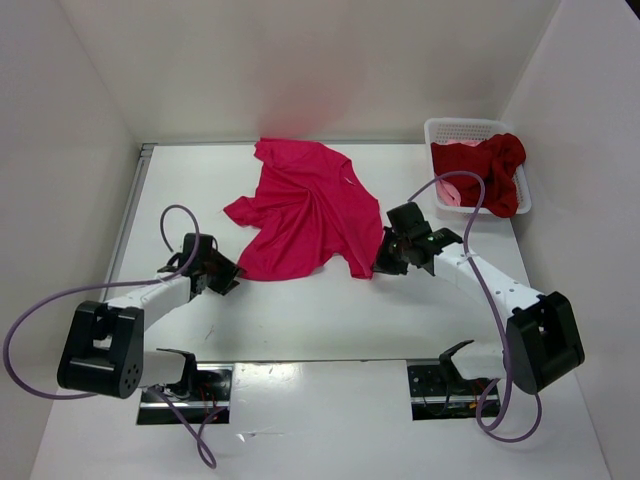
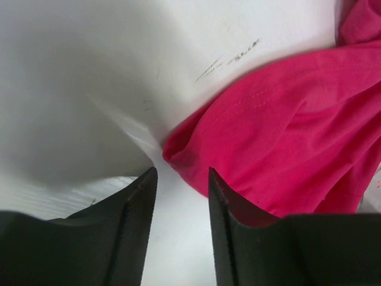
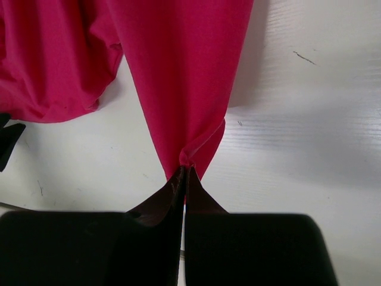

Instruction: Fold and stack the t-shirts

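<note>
A bright magenta-pink t-shirt (image 1: 305, 205) lies rumpled and spread on the white table. My right gripper (image 3: 186, 168) is shut on a corner of this magenta shirt (image 3: 178, 77), pinching the cloth at its fingertips; from above the right gripper (image 1: 384, 262) sits at the shirt's lower right edge. My left gripper (image 2: 181, 179) stands open with a folded corner of the magenta shirt (image 2: 280, 143) reaching in between its fingertips. From above the left gripper (image 1: 232, 277) is at the shirt's lower left corner. A dark red t-shirt (image 1: 490, 170) and a light salmon-pink one (image 1: 452, 192) lie in the basket.
A white mesh basket (image 1: 450, 128) stands at the back right of the table, with the dark red cloth hanging over its right rim. White walls close in the table on the left, back and right. Purple cables loop off both arms.
</note>
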Available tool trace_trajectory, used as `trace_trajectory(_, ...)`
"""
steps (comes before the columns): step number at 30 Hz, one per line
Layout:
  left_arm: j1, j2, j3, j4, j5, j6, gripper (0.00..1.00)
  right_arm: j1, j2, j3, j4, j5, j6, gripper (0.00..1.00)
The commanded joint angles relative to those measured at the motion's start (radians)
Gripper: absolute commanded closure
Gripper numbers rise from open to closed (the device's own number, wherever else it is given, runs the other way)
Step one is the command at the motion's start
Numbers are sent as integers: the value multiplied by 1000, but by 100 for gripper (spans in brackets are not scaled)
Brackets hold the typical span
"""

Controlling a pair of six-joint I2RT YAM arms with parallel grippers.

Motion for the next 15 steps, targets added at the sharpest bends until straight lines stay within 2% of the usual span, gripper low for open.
trace_trajectory(1,-13,18,1,63,-60,-48,54,0,-31,29,42,-9,9,100)
trace_trajectory(4,-13,27,1,74,-71,-68,58,0,-31,29,42,-9,9,100)
trace_trajectory(5,-13,36,10,83,-71,-68,66,0,-31,29,42,-9,9,100)
trace_trajectory(8,-13,58,30,83,-71,-57,77,0,-31,38,33,2,9,100)
trace_trajectory(9,-13,68,30,83,-71,-48,84,0,-40,47,33,2,9,100)
trace_trajectory(11,-13,68,56,72,-96,-36,91,0,-40,61,22,13,0,100)
trace_trajectory(13,-13,47,88,25,-105,-14,97,0,-40,93,-19,34,0,100)
trace_trajectory(15,-13,9,180,-21,-105,44,99,0,-69,162,-60,86,-27,100)
